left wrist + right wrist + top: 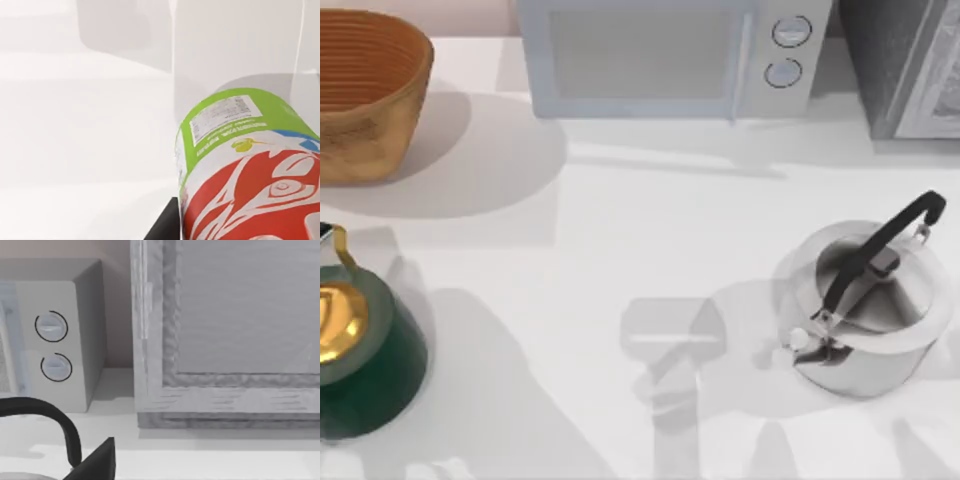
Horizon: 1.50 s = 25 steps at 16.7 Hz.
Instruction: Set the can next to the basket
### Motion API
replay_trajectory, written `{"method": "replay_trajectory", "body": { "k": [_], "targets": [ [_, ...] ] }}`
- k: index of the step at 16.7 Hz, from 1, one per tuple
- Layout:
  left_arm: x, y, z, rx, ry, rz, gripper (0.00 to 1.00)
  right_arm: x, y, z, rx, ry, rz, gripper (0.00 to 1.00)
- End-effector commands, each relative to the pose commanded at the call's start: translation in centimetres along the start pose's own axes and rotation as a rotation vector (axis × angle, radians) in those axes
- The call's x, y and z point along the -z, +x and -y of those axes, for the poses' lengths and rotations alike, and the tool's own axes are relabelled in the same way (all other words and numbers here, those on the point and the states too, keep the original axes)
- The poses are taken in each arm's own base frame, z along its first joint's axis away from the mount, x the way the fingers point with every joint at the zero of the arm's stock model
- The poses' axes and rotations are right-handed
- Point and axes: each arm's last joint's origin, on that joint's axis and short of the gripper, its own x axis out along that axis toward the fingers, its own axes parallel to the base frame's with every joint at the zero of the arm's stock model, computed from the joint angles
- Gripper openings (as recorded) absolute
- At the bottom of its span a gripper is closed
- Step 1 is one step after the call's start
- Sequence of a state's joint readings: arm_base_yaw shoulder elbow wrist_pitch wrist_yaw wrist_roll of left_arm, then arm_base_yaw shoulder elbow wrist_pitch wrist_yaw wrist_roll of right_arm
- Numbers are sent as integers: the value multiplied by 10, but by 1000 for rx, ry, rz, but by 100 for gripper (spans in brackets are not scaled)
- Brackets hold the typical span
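The small drink can (245, 170), lime-green at one end with a white label panel, a pale blue stripe and a red-and-white patterned band, is seen close up in the left wrist view. It is tilted, with its green end pointing away from the camera over the white table (620, 250). A dark finger (162, 227) of the left gripper is seen just beside the can's lower side; whether the fingers are clamped on the can cannot be told, though the can lies right at the gripper.

The large round tan-orange woven wicker basket (365, 95) with ribbed inner walls is taken as the landmark; it stands at the far left corner of the table in the top view. Nearer than the basket, at the left edge, a dark green kettle (360, 350) with a gold lid is seen. To the right of the basket, along the back, a pale grey microwave (665, 55) with two round knobs is placed, and beyond it a grey framed cabinet (910, 65). Far to the right of the basket and nearer, a polished steel kettle (865, 310) with a black arched handle stands.

In the right wrist view, a dark finger (97, 460) of the right gripper is seen near the steel kettle's black handle, facing the microwave and the cabinet; its state cannot be told.
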State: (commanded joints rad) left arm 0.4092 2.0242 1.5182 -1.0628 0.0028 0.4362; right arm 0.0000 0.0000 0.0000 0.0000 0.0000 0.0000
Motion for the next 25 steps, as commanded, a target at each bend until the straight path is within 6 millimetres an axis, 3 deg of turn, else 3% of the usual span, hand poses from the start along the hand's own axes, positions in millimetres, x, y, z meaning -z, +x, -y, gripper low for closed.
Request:
{"method": "replay_trajectory", "body": {
  "k": [10,20,25],
  "targets": [
    [0,0,0,0,0,0,98,0,0,0,0,0,0,100],
    [0,-1,0,0,1,0,100,0,0,0,0,0,0,100],
    [-1,-32,0,3,2,-6,100,0,0,0,0,0,0,100]
  ]
}}
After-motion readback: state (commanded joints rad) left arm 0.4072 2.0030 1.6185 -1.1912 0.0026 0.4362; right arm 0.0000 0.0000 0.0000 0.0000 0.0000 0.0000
